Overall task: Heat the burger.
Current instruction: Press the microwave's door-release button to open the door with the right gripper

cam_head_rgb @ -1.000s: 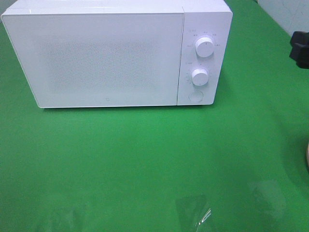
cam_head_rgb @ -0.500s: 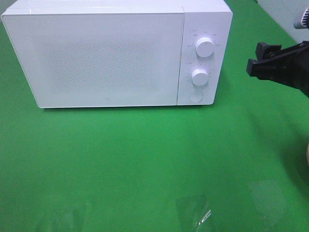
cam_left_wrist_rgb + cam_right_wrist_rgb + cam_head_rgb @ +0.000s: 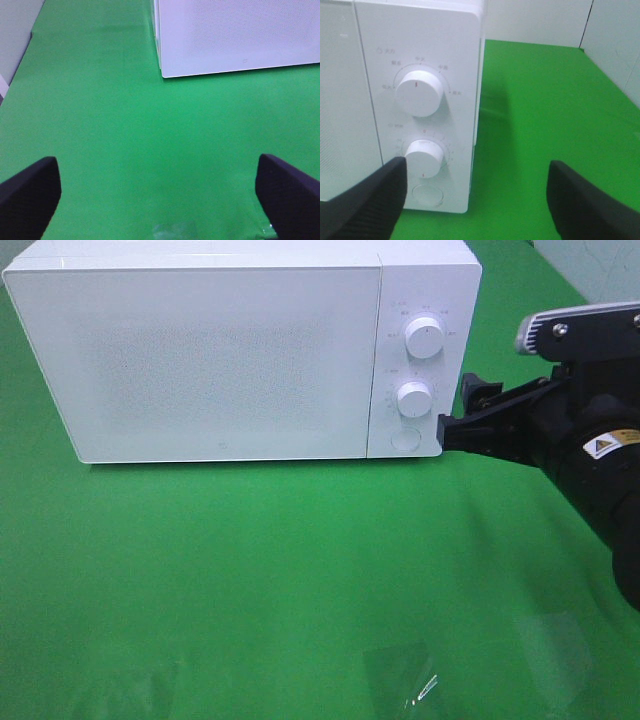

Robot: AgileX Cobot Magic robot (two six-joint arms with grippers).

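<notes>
You have one white microwave [image 3: 220, 360], door shut, with two knobs [image 3: 425, 338] and one round button [image 3: 405, 439]. Your right gripper [image 3: 476, 172] sits just beside the control panel, fingers wide, empty. Your left gripper [image 3: 157, 170] hangs over the green cloth [image 3: 125, 125], fingers wide, empty. No view shows the burger.

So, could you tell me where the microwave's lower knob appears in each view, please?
Exterior high: the lower knob sits on the microwave panel, under the upper knob, just left of the right gripper.
Left wrist: not in it; only a door corner of the microwave shows.
Right wrist: the lower knob is close up, between the upper knob and the round button.
Shared landmark: the white microwave body.
</notes>
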